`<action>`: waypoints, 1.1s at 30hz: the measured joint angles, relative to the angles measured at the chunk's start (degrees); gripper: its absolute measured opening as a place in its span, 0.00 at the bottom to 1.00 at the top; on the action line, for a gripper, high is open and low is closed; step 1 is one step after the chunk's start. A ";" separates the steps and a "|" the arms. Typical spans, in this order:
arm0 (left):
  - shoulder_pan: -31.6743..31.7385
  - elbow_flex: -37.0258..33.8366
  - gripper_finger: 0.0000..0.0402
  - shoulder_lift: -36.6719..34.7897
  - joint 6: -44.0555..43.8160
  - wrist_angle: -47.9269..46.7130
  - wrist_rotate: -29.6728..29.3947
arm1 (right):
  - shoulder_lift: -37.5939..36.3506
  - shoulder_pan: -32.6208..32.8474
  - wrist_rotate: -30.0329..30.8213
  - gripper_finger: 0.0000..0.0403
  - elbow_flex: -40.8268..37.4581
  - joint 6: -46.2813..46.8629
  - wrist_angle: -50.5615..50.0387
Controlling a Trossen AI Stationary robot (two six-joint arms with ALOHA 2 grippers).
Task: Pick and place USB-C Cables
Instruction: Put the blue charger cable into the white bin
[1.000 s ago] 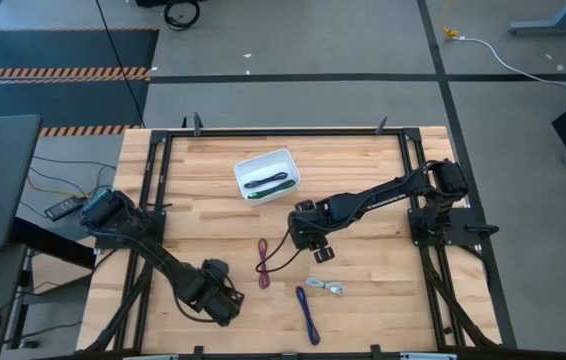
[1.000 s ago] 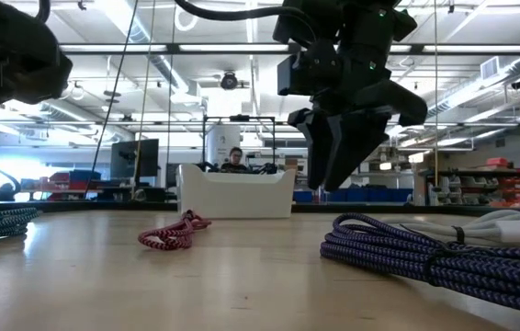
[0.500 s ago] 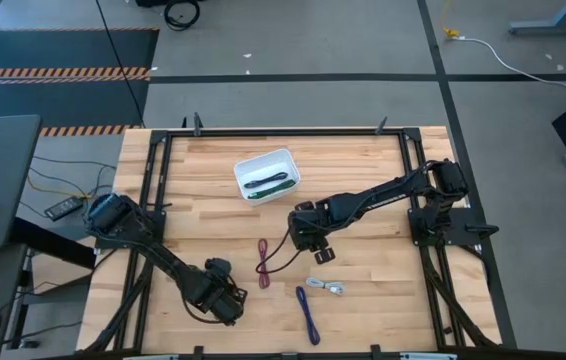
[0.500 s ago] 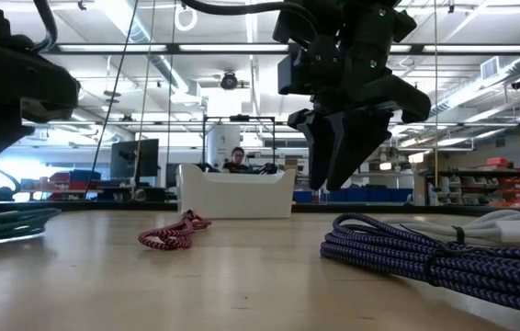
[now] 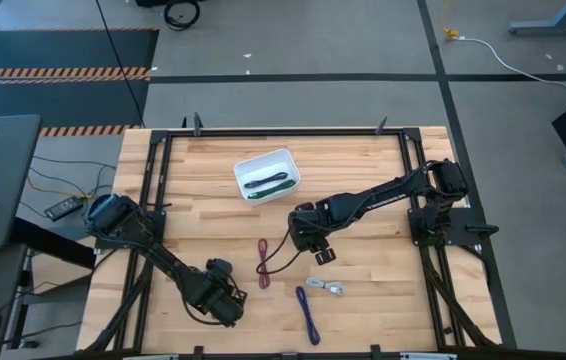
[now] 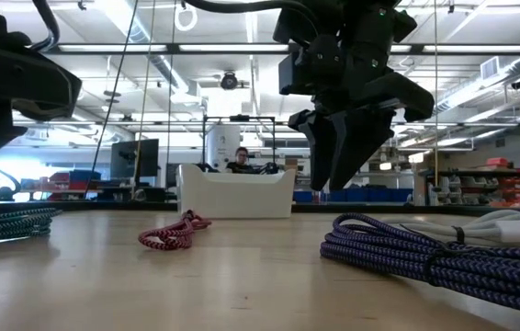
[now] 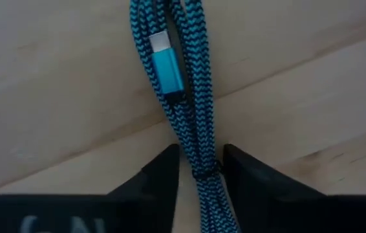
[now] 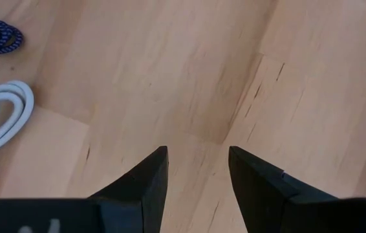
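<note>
your left hand [image 7: 199, 169] sits low at the worktop's [image 5: 363, 165] near left, fingers closing around the teal cable [image 7: 182, 84] lying flat between them. your right hand [image 8: 197, 169] hovers mid-worktop, fingers apart, near the dark red cable [image 5: 263, 262].

Teal braided cable [image 7: 193, 97]; dark red cable [image 6: 175, 232]; purple cable [image 6: 425, 257]; white tray [image 5: 266, 173].

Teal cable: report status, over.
Left gripper fingers straddling teal cable on the table. Right gripper open, empty, above bare wood. Nothing in the way.
</note>
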 joint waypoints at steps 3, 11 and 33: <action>0.01 -0.04 0.17 0.05 0.83 0.04 -0.69 | 0.00 0.00 0.00 0.42 0.00 0.25 -0.01; 1.99 -0.16 0.07 -0.70 6.58 -0.07 -0.01 | 0.00 0.00 -0.85 0.42 0.00 0.49 -0.04; 23.39 -0.28 0.08 -19.99 47.97 -4.33 -9.03 | 0.00 -0.03 -0.87 0.42 0.00 2.00 -3.46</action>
